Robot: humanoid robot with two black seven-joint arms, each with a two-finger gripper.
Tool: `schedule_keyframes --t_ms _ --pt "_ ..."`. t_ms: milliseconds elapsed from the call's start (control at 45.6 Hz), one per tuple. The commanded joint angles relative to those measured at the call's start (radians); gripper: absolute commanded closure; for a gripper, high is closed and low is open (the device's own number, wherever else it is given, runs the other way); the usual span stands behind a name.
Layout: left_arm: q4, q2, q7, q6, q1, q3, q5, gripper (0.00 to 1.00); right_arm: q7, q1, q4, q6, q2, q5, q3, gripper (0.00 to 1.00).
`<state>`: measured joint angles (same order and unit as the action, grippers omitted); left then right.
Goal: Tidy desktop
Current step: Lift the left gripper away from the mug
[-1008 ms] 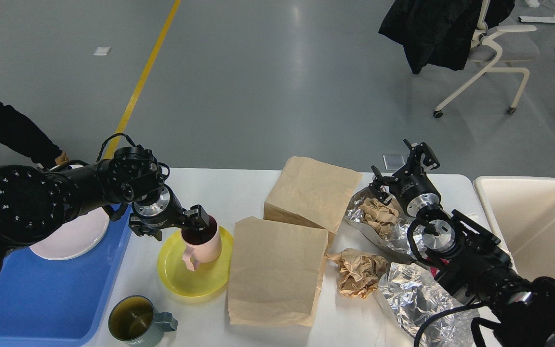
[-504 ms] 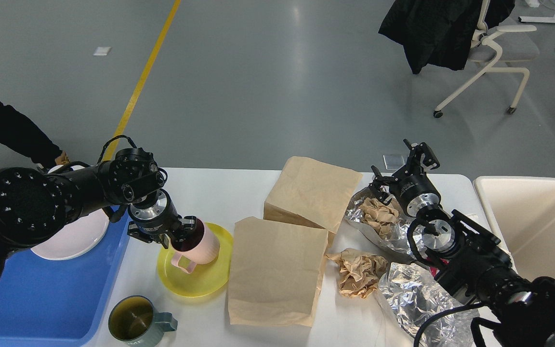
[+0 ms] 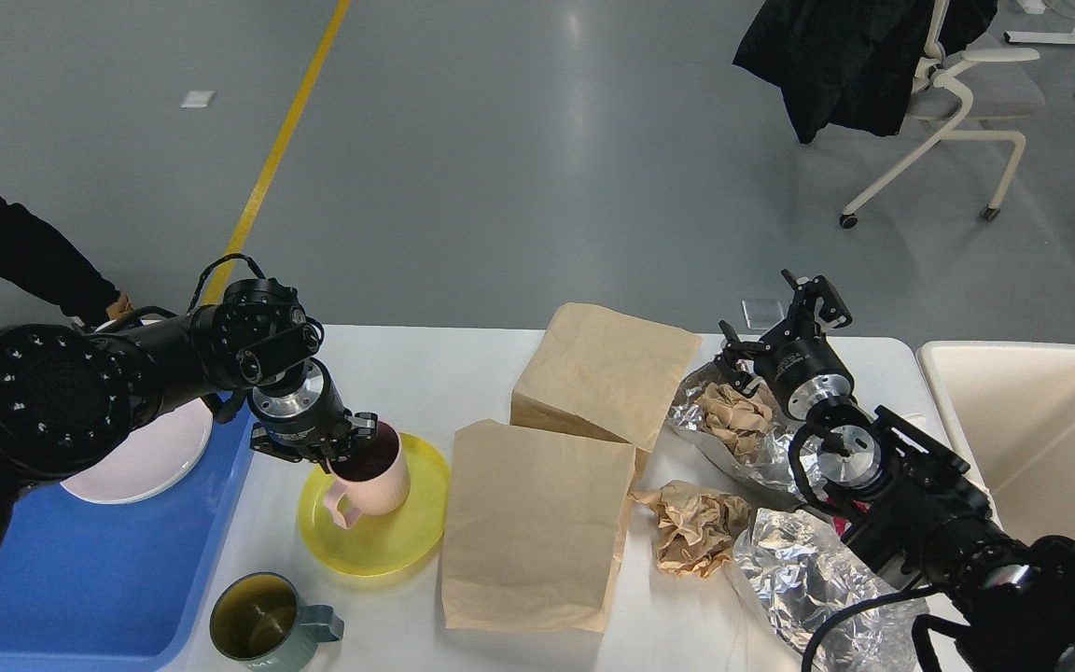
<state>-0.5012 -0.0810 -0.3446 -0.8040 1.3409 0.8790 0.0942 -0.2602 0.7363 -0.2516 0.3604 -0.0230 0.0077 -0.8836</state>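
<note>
Left gripper [image 3: 357, 439] clamps the pink mug [image 3: 369, 475] rim over the yellow plate [image 3: 379, 537] on the desktop [image 3: 463, 373], fingertips partly hidden inside, while the right gripper [image 3: 785, 322] hangs spread, holding nothing.

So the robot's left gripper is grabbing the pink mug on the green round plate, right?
Almost. The head view shows the left gripper gripping the pink ceramic mug at its rim, but the round plastic plate under it is yellow, not green.

The white, rounded-cornered desktop [image 3: 425, 364] lies flat, cluttered across its width.
</note>
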Motion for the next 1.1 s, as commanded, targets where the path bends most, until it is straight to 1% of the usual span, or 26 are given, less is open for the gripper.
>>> schedule_keyframes --t_ms 0,66,153,285,329,657,745,767,811,833,920,942,964,986,1008,1074 --pt "-0.008 -0.008 -0.007 -0.104 0.055 -0.034 -0.011 1.00 -0.001 0.000 0.000 0.000 0.000 0.000 0.000 0.00" --pt "-0.011 -0.020 -0.007 -0.155 0.089 -0.038 -0.014 1.00 0.001 0.000 0.000 0.000 0.000 0.000 0.000 0.00" --pt "-0.046 -0.054 -0.007 -0.156 0.150 -0.038 -0.024 1.00 -0.001 0.000 0.000 0.000 0.000 0.000 0.000 0.00" --pt "-0.180 -0.157 -0.007 -0.156 0.271 -0.032 -0.027 1.00 -0.001 0.000 0.000 -0.001 0.000 0.000 0.000 0.00" --pt "-0.207 -0.183 -0.005 -0.156 0.300 -0.029 -0.027 1.00 0.001 0.000 0.000 0.000 0.000 0.000 0.000 0.00" --pt "-0.214 -0.197 -0.005 -0.156 0.285 -0.026 -0.025 1.00 -0.001 0.000 0.000 0.000 0.000 0.000 0.000 0.00" --pt "-0.221 -0.204 -0.005 -0.156 0.300 -0.025 -0.024 1.00 0.001 0.000 0.000 0.000 0.000 0.000 0.000 0.00" --pt "-0.223 -0.204 -0.004 -0.156 0.306 -0.023 -0.024 0.97 -0.001 0.000 0.000 -0.001 0.000 0.000 0.000 0.00" --pt "-0.223 -0.207 -0.004 -0.156 0.323 -0.022 -0.024 0.86 -0.001 0.000 0.000 0.000 0.000 0.000 0.000 0.00" --pt "-0.223 -0.210 -0.004 -0.156 0.336 -0.017 -0.024 0.78 -0.001 0.000 0.000 0.000 0.000 0.000 0.000 0.00" --pt "-0.227 -0.221 0.007 -0.156 0.409 0.046 -0.024 0.33 -0.001 0.000 0.000 0.000 0.000 0.000 0.000 0.00" --pt "-0.232 -0.223 0.009 -0.156 0.434 0.066 -0.024 0.23 -0.001 0.000 0.000 0.000 0.000 0.000 0.000 0.00" --pt "-0.238 -0.224 0.009 -0.156 0.460 0.089 -0.024 0.17 0.001 0.000 0.000 0.000 0.000 0.000 0.000 0.00" --pt "-0.246 -0.224 0.009 -0.156 0.486 0.112 -0.024 0.13 -0.001 0.000 0.000 -0.001 0.000 0.000 0.000 0.00" --pt "-0.256 -0.224 0.009 -0.156 0.510 0.136 -0.024 0.11 -0.001 0.000 0.000 0.000 0.000 0.000 0.000 0.00" --pt "-0.292 -0.232 0.012 -0.156 0.601 0.214 -0.024 0.11 -0.001 0.000 0.000 0.000 0.000 0.000 0.000 0.00"
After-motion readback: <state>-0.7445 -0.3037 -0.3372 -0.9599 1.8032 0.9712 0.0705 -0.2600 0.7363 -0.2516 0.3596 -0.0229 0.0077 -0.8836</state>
